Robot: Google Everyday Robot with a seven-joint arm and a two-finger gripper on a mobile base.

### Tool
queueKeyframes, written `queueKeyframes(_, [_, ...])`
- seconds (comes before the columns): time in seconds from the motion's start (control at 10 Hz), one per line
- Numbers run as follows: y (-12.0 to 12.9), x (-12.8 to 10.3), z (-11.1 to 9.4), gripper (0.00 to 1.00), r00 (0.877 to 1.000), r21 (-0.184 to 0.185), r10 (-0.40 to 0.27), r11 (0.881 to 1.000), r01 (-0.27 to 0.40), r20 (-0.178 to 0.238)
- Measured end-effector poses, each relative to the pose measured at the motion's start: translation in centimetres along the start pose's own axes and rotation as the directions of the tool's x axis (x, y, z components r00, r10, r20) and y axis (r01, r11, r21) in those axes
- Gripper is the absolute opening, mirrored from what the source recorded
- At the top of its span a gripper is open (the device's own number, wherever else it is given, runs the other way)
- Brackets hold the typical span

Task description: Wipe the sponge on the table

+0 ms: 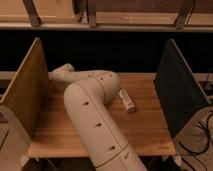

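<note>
One thing is hidden: the sponge. No dark blue pad shows on the bare table point(145, 130), so it probably lies under the arm point(92, 115) or at the gripper. The gripper is hidden behind the arm point(62, 74), low over the table left of its middle. Its fingers are pressed together, but whether they pinch the sponge cannot be told. Well left of it stands the tan panel point(25, 100). To its right lies a white bottle point(128, 101), and well beyond that the dark panel point(182, 95). The pose seems to fit a wiping stroke. Any further stroke calls for flat, light pressure and a path clear of panel and bottle.
</note>
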Motion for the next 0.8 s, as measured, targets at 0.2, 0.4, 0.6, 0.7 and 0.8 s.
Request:
queueKeyframes(0.2, [-0.3, -2.1, -0.3, 0.0, 0.999, 0.006, -0.046, 0.999, 0.046, -0.006])
queueKeyframes(0.4, [-0.1, -4.5, -0.8, 0.0, 0.996, 0.024, -0.094, 0.995, 0.094, 0.001])
queueKeyframes(0.6, [1.6, -6.4, -1.3, 0.0, 0.99, 0.042, -0.138, 0.99, 0.137, 0.014])
queueKeyframes(0.7, [2.5, -7.0, -1.4, 0.0, 0.988, 0.044, -0.15, 0.988, 0.149, 0.02])
queueKeyframes(0.8, [3.5, -7.5, -1.4, 0.0, 0.987, 0.046, -0.16, 0.986, 0.159, 0.023])
